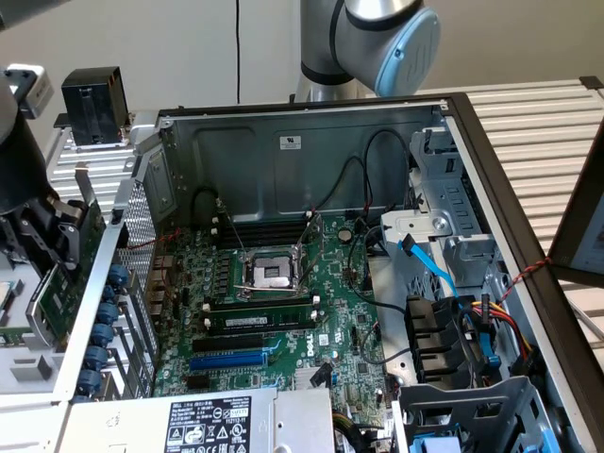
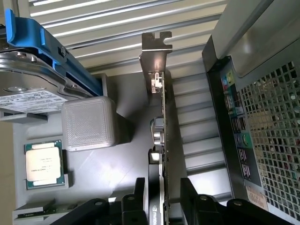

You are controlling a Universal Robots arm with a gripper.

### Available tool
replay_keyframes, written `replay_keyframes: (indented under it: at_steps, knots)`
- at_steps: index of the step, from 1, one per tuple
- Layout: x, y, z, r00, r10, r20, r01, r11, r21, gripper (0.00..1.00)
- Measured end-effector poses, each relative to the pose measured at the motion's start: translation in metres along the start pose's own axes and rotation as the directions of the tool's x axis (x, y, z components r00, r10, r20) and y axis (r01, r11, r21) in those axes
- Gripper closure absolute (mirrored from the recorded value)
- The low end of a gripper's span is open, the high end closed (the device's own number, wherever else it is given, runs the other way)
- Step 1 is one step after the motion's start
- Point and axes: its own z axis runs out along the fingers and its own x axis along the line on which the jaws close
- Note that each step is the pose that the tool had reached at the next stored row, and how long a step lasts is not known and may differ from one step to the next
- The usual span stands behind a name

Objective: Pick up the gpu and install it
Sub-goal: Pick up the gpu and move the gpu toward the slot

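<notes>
Gripper [image 2: 162,183] straddling the gpu [image 2: 159,131]
Jaws wide apart, not clamped; the card stands edge-on just beside the computer case [image 2: 262,117].

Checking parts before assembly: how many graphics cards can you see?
1. The graphics card stands on edge beside the computer case, between the fingers of the open gripper. Others could be hidden elsewhere.
</notes>
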Motion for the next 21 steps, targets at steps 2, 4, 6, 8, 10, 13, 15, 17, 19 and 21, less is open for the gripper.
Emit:
replay_keyframes:
  at_steps: [2, 4, 6, 8, 10, 13, 15, 17, 19, 21]
  knots:
    - [0.0, 0.0009, 0.0, 0.9999, 0.002, -0.0114, -0.002, 1.0, 0.0039, 0.57]
    - [0.001, 0.003, -0.0005, 0.9999, 0.004, -0.0166, -0.003, 0.9998, 0.0177, 0.57]
    - [0.001, 0.0042, -0.0005, 0.9998, 0.006, -0.0209, -0.005, 0.9986, 0.0519, 0.57]
    - [0.001, 0.0054, -0.0005, 0.9997, 0.008, -0.0222, -0.006, 0.9965, 0.0837, 0.57]
    - [0.001, 0.0088, -0.0003, 0.9998, 0.008, -0.02, -0.006, 0.9951, 0.099, 0.57]
    - [0.001, 0.0139, 0.0002, 0.9998, 0.009, -0.016, -0.007, 0.9931, 0.117, 0.57]
    - [0.0, 0.0166, 0.0007, 0.9999, 0.009, -0.0125, -0.007, 0.9914, 0.1308, 0.57]
    - [0.0, 0.0196, 0.001, 0.9999, 0.009, -0.0106, -0.008, 0.9903, 0.1387, 0.57]
    - [0.0, 0.0223, 0.0013, 0.9999, 0.009, -0.0106, -0.008, 0.9902, 0.1393, 0.57]
    - [0.0, 0.0227, 0.0014, 0.9999, 0.009, -0.0105, -0.008, 0.9902, 0.1391, 0.57]
